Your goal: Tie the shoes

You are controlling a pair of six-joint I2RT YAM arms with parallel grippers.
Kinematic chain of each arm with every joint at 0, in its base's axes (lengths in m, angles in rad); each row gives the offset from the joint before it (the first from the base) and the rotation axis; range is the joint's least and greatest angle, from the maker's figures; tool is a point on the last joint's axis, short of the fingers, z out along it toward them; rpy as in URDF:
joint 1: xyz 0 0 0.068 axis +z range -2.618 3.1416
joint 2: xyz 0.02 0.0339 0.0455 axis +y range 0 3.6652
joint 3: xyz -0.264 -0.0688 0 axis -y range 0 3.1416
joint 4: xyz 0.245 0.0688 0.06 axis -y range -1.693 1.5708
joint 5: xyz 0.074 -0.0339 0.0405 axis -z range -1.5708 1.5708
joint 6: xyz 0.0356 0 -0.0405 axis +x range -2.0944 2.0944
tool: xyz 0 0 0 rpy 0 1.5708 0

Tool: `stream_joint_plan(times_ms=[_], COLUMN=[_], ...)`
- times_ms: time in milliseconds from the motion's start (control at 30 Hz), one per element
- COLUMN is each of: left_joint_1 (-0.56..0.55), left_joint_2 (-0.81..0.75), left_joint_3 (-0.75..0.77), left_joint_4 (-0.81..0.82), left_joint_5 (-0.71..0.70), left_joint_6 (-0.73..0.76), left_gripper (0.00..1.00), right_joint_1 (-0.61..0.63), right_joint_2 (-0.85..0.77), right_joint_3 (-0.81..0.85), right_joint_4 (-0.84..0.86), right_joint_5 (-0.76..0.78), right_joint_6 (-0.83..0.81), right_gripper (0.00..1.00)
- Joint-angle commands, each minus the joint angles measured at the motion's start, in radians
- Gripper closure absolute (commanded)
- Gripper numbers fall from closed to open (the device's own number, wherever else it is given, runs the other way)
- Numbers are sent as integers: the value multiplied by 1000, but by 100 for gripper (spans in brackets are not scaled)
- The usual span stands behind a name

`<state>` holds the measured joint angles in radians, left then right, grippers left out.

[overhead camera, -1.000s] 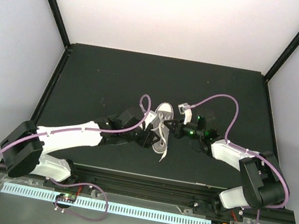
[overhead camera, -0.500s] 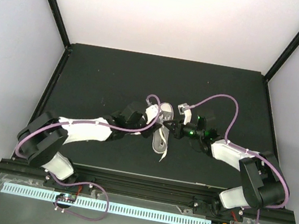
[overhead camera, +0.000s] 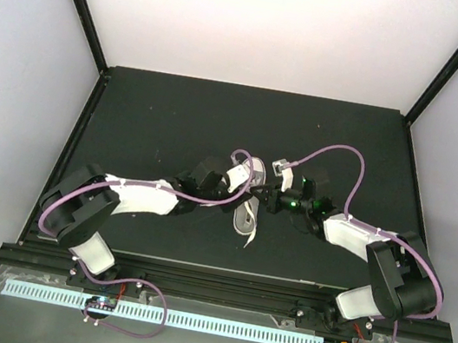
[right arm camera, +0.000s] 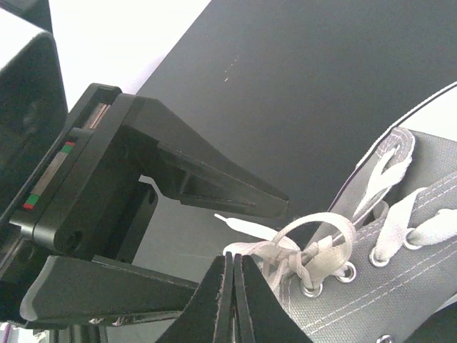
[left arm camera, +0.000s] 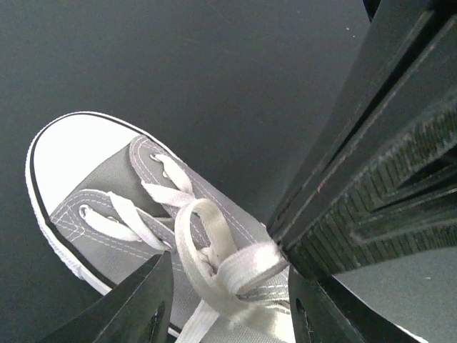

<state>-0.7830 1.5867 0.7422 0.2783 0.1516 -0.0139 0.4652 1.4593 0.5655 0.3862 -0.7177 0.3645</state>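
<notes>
A small grey canvas sneaker (left arm camera: 107, 193) with a smooth white rubber toe cap (left arm camera: 71, 153) is seen lying mid-bench (overhead camera: 149, 123). Its flat woven lace loop (left arm camera: 207, 250) is pinched by the closed right jaws. The left jaws are spread either side of it.

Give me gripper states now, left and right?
Left gripper: open, straddling the lace loop, not clamped.
Right gripper: closed, pinching the lace above the sneaker.

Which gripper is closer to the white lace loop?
Right. The right gripper is pinched shut on the lace loop; the left gripper, open, straddles it without gripping.
</notes>
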Motion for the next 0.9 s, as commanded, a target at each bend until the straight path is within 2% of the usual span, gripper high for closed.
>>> stream_joint_plan(times_ms=[0,200,433,533,667,733,867], left_joint_1=[8,8,10,12,32,44,53], left_joint_2=[29,53,52,42,28,23,25], left_joint_3=[56,63,54,38,11,-5,-9], left_joint_4=[26,37,43,57,81,102,116], left_joint_5=[29,35,18,10,7,30,68], left_joint_6=[29,19,-1,-15,-46,-67,-79], left_gripper=[55,68,98,98,99,98,99], right_joint_1=[6,6,6,6,7,11,49], right_joint_2=[-8,-1,-4,-23,-94,-145,-210], right_joint_3=[13,19,16,16,1,-27,-67], right_joint_4=[8,11,10,-11,-87,-139,-243], right_joint_5=[-12,-15,-4,19,81,133,219], right_joint_6=[-10,-8,-4,3,5,5,1], right_gripper=[98,98,98,82,51,43,42])
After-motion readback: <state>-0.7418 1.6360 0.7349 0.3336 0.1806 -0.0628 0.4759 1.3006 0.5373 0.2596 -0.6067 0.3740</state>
